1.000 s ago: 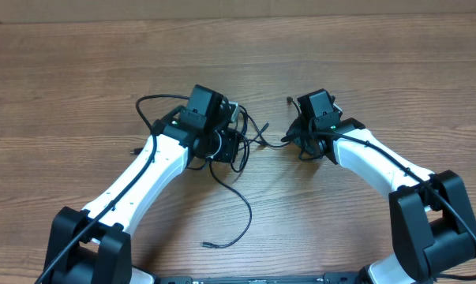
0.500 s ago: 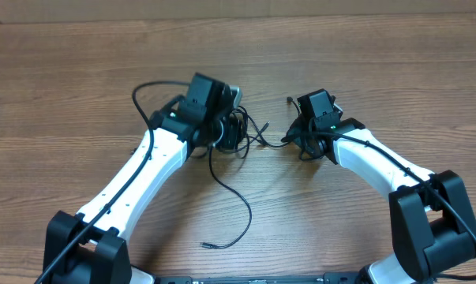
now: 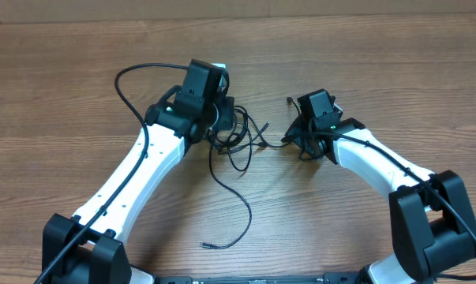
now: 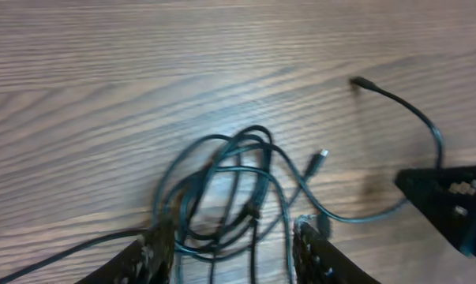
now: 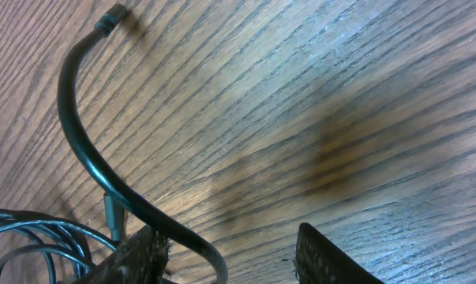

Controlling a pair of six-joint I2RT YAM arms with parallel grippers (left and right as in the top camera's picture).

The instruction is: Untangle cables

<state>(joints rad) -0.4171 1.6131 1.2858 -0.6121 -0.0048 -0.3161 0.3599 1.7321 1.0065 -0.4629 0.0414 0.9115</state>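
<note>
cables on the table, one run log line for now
thin black tangled cables: bunched on wood table | left gripper: open over tangle | right gripper: open beside one cord

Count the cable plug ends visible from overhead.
3. One plug ends the tail toward the arm bases; a second plug pokes out right of the tangle; a third plug lies left of the right end effector. More may hide in the tangle.

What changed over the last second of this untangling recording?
The left gripper opened around the tangled cables and its arm shifted toward the far side of the table. The right gripper opened wider in place. The long trailing cable lay unchanged.
</note>
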